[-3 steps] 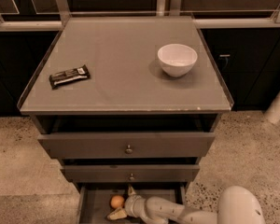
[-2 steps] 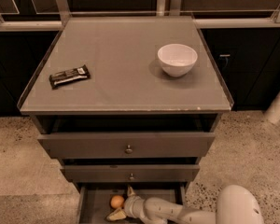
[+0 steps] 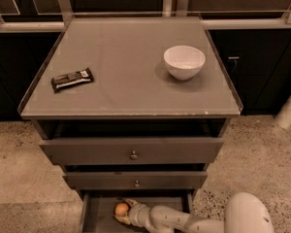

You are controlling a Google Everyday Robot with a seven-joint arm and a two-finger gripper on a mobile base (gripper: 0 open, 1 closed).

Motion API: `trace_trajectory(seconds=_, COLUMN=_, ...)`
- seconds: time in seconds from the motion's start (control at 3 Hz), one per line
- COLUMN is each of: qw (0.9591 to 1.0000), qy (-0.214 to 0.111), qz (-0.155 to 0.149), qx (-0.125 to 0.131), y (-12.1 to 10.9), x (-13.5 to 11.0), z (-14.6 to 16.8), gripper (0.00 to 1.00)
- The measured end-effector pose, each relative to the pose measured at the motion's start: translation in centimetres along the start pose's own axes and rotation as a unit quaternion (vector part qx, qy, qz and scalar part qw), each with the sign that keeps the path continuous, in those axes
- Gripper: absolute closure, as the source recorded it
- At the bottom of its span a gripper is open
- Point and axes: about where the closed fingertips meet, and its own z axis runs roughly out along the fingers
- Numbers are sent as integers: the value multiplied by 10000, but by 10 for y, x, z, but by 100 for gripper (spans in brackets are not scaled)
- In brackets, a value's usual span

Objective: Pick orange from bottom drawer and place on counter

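Note:
The orange (image 3: 121, 208) lies on the floor of the bottom drawer (image 3: 99, 215), which is pulled open at the bottom edge of the camera view. My gripper (image 3: 124, 211) is down inside that drawer, reaching in from the right, with its tip right at the orange. The white arm (image 3: 184, 222) runs from it to the lower right. The counter (image 3: 131, 81) is the glossy grey top above the three drawers.
A white bowl (image 3: 184, 61) stands on the counter at the right rear. A dark wrapped snack bar (image 3: 72, 79) lies at its left side. The two upper drawers with knobs (image 3: 134, 155) stick out slightly. Speckled floor surrounds the cabinet; dark cabinets stand behind.

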Motion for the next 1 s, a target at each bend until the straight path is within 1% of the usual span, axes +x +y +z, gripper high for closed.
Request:
trace_trajectory(seconds=0.33, qw=10000, qy=0, qz=0, qx=0, y=0, x=0, z=0, gripper=63)
trace_trajectory(seconds=0.67, qw=10000, qy=0, qz=0, qx=0, y=0, x=0, z=0, gripper=87)
trace_trajectory(seconds=1.0, qw=9999, qy=-112, qz=63, qx=-94, y=-1, x=-4, z=-3, gripper=100)
